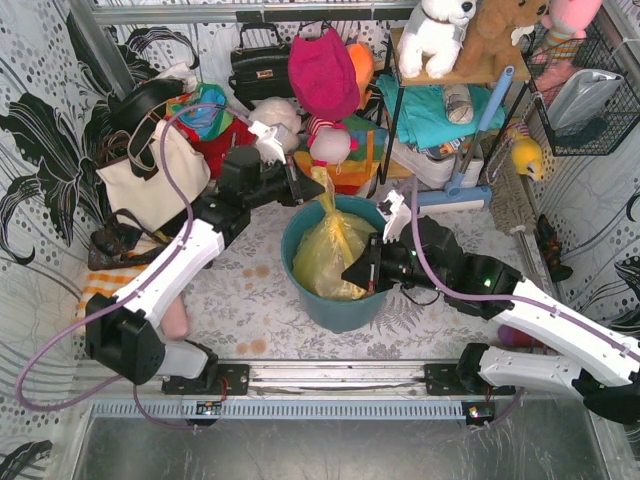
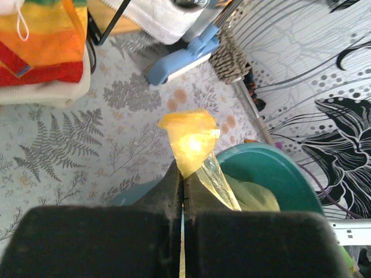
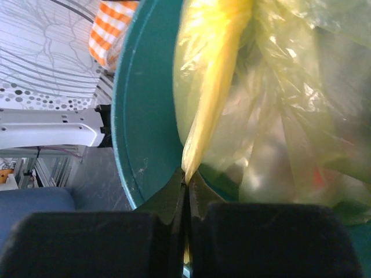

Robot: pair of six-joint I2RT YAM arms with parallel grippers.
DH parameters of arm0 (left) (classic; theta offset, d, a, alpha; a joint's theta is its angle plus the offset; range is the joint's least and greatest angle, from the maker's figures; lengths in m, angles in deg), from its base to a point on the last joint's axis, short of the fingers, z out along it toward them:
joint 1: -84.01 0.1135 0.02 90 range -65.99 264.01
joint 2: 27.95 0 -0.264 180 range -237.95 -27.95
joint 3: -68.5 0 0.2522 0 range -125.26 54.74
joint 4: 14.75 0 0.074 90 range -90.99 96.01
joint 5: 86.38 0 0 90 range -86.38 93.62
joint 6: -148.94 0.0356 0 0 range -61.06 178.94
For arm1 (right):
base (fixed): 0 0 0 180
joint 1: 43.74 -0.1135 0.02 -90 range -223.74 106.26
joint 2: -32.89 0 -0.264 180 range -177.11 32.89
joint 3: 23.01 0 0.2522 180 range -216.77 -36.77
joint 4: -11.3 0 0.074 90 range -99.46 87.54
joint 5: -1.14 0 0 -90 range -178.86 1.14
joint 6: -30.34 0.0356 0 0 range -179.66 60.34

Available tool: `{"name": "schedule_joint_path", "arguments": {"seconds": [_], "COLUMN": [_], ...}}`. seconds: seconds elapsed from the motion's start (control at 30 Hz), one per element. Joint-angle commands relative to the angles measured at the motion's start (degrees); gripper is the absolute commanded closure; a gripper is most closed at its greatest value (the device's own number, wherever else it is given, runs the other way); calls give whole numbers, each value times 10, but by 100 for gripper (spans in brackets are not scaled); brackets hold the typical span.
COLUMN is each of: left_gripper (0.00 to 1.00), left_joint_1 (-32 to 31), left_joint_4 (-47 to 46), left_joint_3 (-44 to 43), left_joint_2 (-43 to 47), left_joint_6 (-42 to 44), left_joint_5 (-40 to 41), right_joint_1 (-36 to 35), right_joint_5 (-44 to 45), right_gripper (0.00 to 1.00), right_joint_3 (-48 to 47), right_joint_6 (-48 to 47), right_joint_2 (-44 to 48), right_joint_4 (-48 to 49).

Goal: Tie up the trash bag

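The yellow translucent trash bag (image 1: pixel 335 245) sits in the round teal bucket (image 1: pixel 335 310) at the middle of the floor. My left gripper (image 1: pixel 305 188) is shut on a pulled-up corner of the bag (image 2: pixel 188 139) at the bucket's far rim. My right gripper (image 1: pixel 358 272) is shut on another twisted strip of the bag (image 3: pixel 211 98) at the bucket's near right rim (image 3: pixel 130 127). Pale crumpled contents show through the plastic (image 3: pixel 272 145).
A cream tote bag (image 1: pixel 150 180) stands at the left. A shelf with toys (image 1: pixel 450 60), a blue squeegee (image 1: pixel 450 195), a red hat (image 1: pixel 322 70) and bags crowd the back. A metal rail (image 1: pixel 330 375) runs along the near edge.
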Motion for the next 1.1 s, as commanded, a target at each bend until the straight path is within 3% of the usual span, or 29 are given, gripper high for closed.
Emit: {"name": "schedule_joint_path", "arguments": {"seconds": [0.0, 0.2, 0.57, 0.87, 1.07], "left_gripper": [100, 100, 100, 100, 100], "left_joint_1": [1, 0, -6, -16, -25], "left_joint_4": [-31, 45, 3, 86, 77], "left_joint_3": [-34, -158, 20, -119, -106], "left_joint_2": [-25, -21, 2, -35, -24], "left_joint_6": [2, 32, 15, 75, 68], "left_joint_5": [-8, 14, 39, 105, 103], "right_joint_1": [1, 1, 1, 1, 1], "right_joint_5": [-14, -14, -32, -84, -85], "right_gripper": [100, 100, 100, 100, 100], "right_joint_3": [-39, -120, 57, -31, -5], "right_joint_6": [10, -21, 54, 12, 31], "right_joint_2": [9, 4, 76, 62, 88], "right_joint_4": [48, 47, 106, 118, 115]}}
